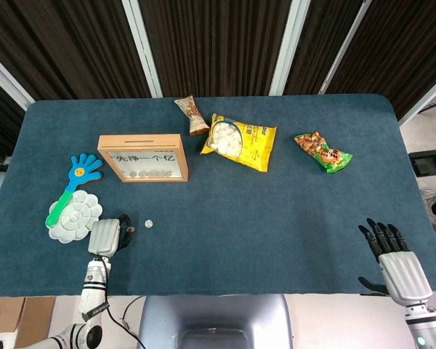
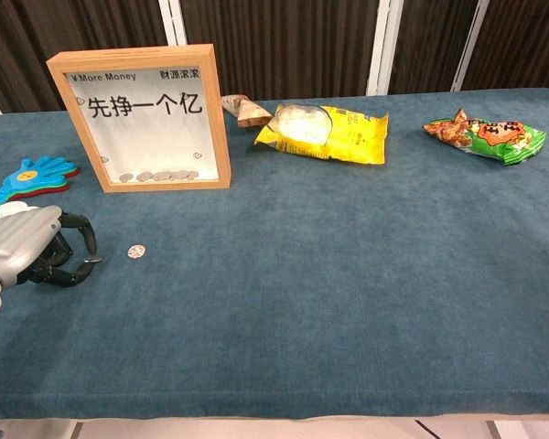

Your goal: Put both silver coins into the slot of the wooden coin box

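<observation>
The wooden coin box (image 1: 143,157) (image 2: 146,119) stands upright at the left, its slot (image 1: 141,138) on the top edge and several coins behind its glass. One silver coin (image 1: 149,224) (image 2: 136,250) lies flat on the blue cloth in front of it. My left hand (image 1: 107,236) (image 2: 32,247) sits just left of that coin, low over the cloth. Its fingers are curled, thumb and a fingertip meeting on a thin pale sliver that looks like a second coin seen edge-on. My right hand (image 1: 394,254) hovers at the near right edge with fingers spread, holding nothing.
A white flower-shaped dish (image 1: 74,215) and a blue hand clapper (image 1: 76,178) lie left of my left hand. A yellow snack bag (image 1: 240,142), a small brown packet (image 1: 192,114) and a green-orange packet (image 1: 323,152) lie at the back.
</observation>
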Available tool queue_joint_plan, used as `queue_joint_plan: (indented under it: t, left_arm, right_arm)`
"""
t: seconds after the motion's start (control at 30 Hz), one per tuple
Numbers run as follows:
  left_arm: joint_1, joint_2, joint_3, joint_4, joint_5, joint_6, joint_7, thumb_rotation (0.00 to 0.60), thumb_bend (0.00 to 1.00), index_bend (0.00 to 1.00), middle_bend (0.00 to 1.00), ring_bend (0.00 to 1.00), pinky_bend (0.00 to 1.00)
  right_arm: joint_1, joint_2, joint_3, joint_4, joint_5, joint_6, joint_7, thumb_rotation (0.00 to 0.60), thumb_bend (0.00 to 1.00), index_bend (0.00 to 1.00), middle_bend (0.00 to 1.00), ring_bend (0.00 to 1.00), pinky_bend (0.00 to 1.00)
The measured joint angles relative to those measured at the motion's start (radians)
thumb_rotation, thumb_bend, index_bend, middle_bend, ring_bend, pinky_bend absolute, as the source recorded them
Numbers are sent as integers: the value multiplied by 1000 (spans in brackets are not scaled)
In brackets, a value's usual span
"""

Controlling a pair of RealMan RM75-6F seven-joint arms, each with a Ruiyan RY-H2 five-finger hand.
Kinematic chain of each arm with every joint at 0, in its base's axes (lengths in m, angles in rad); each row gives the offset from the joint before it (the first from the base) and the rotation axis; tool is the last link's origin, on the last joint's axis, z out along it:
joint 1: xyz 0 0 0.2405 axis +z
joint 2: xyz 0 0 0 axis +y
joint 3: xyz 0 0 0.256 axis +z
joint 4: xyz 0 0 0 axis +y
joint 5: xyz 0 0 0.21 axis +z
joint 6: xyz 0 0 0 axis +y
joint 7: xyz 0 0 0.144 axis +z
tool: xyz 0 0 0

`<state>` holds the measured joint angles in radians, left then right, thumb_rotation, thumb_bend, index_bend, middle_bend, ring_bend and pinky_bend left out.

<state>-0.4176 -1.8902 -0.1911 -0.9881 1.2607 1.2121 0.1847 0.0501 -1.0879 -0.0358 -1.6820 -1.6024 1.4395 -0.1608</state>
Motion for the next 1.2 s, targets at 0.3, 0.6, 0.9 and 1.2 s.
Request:
queue_joint_plan:
  t: [0.3, 0.6, 0.9, 1.2]
  left_arm:
    - [-3, -7, -3, 13, -1, 1, -11, 600, 393, 565, 1000, 1000, 1000]
    - [-5, -10, -7, 19, -1, 5, -16, 600, 409, 583, 1000, 1000, 1000]
    - [-3, 0, -8, 4, 7, 22, -20, 600, 407, 586, 1000, 1000, 1000]
    - [-4, 176, -49, -266, 6, 41, 28, 600, 402, 580, 1000, 1000, 1000]
  right_arm:
    - [0, 1, -1, -2, 1, -2, -2, 600, 92, 0, 0, 0, 0]
    - [1, 0, 0, -1, 3, -3, -4, 600, 91, 0, 0, 0, 0]
    - [2, -1, 1, 0, 5, -4, -4, 600, 91, 0, 0, 0, 0]
    - [4, 2, 1, 0, 11, -10, 4, 600, 92, 0, 0, 0, 0]
